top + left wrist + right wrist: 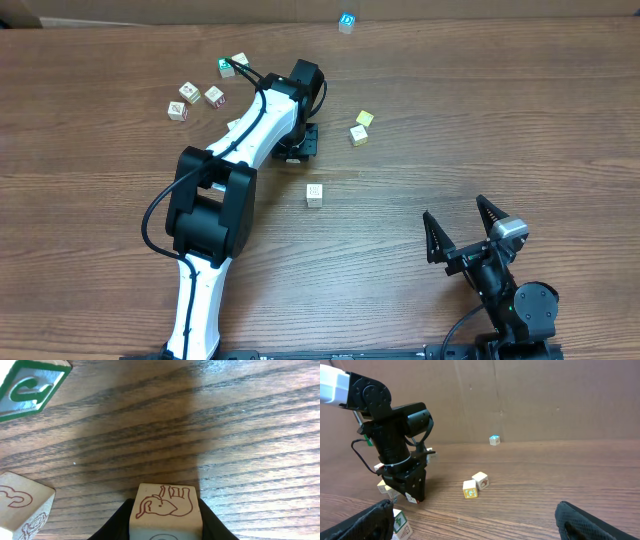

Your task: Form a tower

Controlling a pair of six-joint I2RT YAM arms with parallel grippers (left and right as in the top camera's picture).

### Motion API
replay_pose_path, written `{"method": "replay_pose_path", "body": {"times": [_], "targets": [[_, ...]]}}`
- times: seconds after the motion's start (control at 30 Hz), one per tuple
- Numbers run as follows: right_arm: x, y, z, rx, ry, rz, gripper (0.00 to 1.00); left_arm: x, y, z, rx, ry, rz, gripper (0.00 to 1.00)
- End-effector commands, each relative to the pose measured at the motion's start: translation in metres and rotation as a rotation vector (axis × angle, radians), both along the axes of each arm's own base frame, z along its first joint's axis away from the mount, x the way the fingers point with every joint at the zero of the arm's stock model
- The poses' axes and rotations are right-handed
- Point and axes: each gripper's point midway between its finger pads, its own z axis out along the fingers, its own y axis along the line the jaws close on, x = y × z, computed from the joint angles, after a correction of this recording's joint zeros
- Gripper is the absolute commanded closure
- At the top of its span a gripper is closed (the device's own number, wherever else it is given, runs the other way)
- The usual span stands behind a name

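Elephant cube (166, 510), wood-grain tbl (240, 435), cardboard wall (545, 400)

1. My left pincer (297, 145) clamps a pale wooden cube (165, 507) between its fingers.
2. The cube's face toward my wrist camera shows an elephant drawn in red outline.
3. The cube sits squarely in my grip, low by the tabletop (225, 435); I cannot tell whether it touches.

Wooden table (100, 250) bears scattered cubes (314, 194), perhaps ten.

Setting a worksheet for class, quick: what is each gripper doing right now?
The left gripper is shut on the elephant cube.
The right gripper is open, holding nothing.
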Motion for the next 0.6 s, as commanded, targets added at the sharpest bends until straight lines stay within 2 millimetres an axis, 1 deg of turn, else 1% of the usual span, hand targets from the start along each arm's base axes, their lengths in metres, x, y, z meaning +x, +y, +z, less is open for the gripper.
{"method": "replay_pose_path", "body": {"times": [0.0,0.17,0.33,0.57], "targets": [[0.0003,-0.001,-0.0017,0.002,-0.004,-0.004,0.0,-0.0026,-0.0012,-0.0058,-0.006,0.017,-0.004,0.68],[0.0003,-0.001,-0.0017,0.002,-0.004,-0.004,0.0,-0.0026,-0.0012,-0.0056,-0.006,0.016,-0.004,0.61],[0.0003,-0.001,-0.0017,0.002,-0.004,-0.004,0.0,0.0009,-0.0025,-0.0029,-0.01,0.004,-0.004,0.58],[0.0003,-0.001,-0.0017,0.002,-0.004,-0.004,0.0,0.0054,-0.0045,0.0028,-0.017,-0.009,-0.004,0.58]]}}
